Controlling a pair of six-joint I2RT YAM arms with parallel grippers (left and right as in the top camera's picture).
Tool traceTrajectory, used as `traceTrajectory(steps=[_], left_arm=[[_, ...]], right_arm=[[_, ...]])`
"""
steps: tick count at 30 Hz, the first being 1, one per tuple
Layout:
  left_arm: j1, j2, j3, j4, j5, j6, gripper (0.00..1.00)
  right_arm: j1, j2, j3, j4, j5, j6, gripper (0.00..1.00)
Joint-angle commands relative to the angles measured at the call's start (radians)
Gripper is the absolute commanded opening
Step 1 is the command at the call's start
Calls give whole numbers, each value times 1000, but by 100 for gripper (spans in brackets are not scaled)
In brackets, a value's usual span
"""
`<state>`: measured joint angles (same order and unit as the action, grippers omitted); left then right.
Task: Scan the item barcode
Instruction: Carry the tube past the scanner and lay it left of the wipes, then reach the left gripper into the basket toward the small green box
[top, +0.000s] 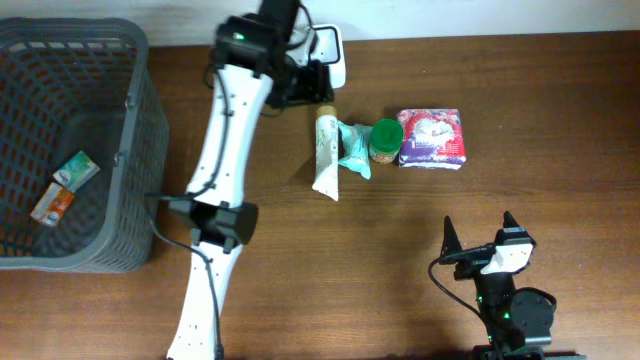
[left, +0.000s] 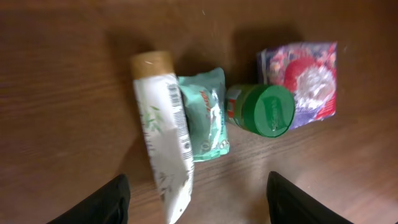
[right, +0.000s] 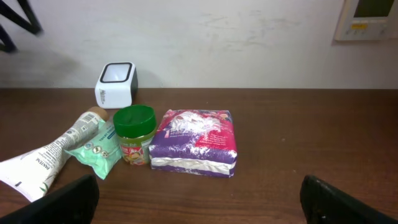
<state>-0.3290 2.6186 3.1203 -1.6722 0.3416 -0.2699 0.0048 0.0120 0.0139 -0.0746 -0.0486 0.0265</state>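
Four items lie in a row at the table's middle back. They are a white tube (left: 163, 124) with a tan cap and black barcode lines along one edge, a teal pouch (left: 205, 115), a green-lidded jar (left: 264, 110) and a purple pack (left: 305, 81). My left gripper (left: 196, 186) hovers open above them, and only the tube's flat tail shows between its fingers. The white scanner (right: 116, 84) with a dark window stands behind the items, partly covered by my left arm in the overhead view. My right gripper (right: 199, 193) stands open and empty near the front edge, facing the row.
A grey mesh basket (top: 140, 120) fills the left side, with two small boxes (top: 75, 170) in it. My left arm (top: 225, 150) stretches from the front edge up to the back, just right of the basket. A wall rises behind the table.
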Motion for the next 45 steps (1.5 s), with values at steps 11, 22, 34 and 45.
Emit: traceTrajectory(steps=[11,22,34,45], left_arm=[[293,-475,18,-16,10,2,81],[523,-551,1,-16,2,29,92],[693,-551,-279,-16,-236,28,92],[803,-551,-783,118,-496,-1,88]], right_arm=[[7,-6,-8,-3,8,3,99],[7,-6,-8,-3,8,3,99],[7,-6,-8,-3,8,3,99],[7,-6,-8,-3,8,3,98]])
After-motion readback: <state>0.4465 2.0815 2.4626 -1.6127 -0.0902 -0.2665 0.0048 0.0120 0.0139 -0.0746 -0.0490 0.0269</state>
